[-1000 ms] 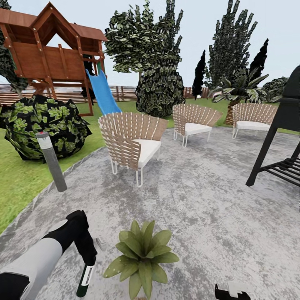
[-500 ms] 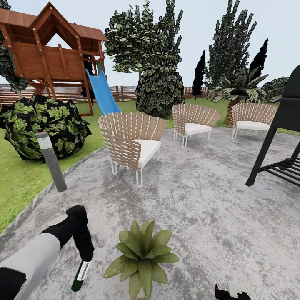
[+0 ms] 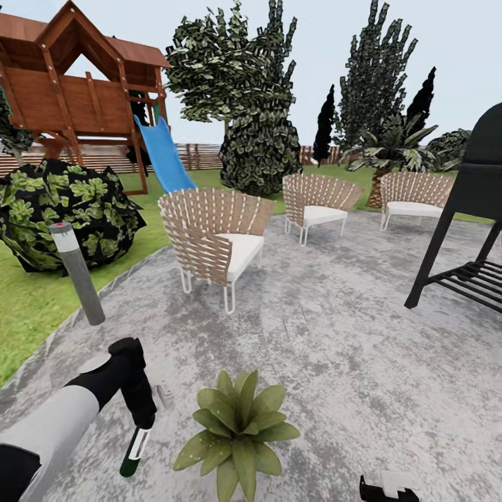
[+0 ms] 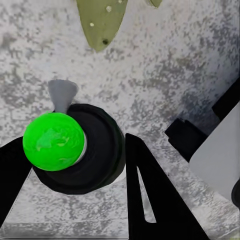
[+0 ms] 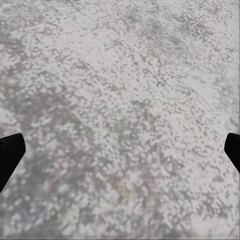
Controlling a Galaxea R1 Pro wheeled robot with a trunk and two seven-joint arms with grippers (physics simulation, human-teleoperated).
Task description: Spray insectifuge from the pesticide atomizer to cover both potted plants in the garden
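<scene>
- The patio [image 3: 335, 362] of mottled grey stone spreads under everything, with lawn [image 3: 28, 307] along its left edge; three woven chairs, the nearest at [image 3: 213, 240], stand farther back, and a black grill [image 3: 467, 209] is cut off by the right edge.
- The potted plant [image 3: 237, 425] sits on the paving just right of my left arm; its pot is hidden under the leaves and the picture's lower edge crops it. My left wrist view catches one speckled leaf tip [image 4: 102, 22].
- The sprayer [image 3: 136, 446] hangs from my left gripper [image 3: 145, 418], its long axis nearly upright, base tilted down and slightly left, nozzle [image 3: 164, 396] pointing toward the plant.
- In the left wrist view I look straight down its length: bright green cap [image 4: 54, 141], black collar, grey nozzle, my dark fingers [image 4: 150, 195] clamped on either side.
- My right gripper [image 5: 120, 150] is spread wide over bare paving; its fingertips [image 5: 10, 150] sit at opposite edges.
</scene>
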